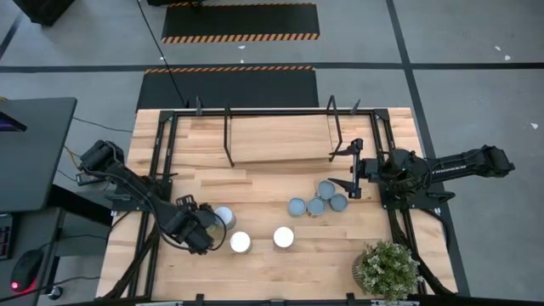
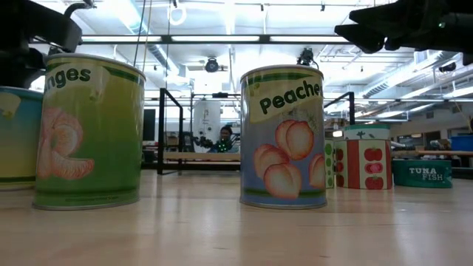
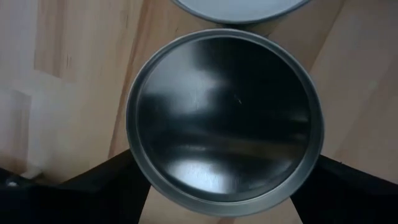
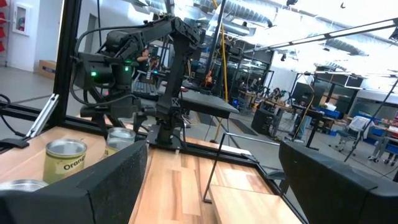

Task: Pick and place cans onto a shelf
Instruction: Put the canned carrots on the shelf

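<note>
Your left claw (image 1: 206,228), lower left of the high view, sits spread around a can (image 1: 223,218) on the desk (image 1: 255,272). Farther up, your right claw (image 1: 351,168) hangs spread above four clustered cans (image 1: 316,204), near the shelf (image 1: 276,140).

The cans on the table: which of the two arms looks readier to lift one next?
Probably the left. The left gripper sits over a can, fingers on either side of it. The right gripper hangs open by the shelf, apart from the grey can cluster.
</note>
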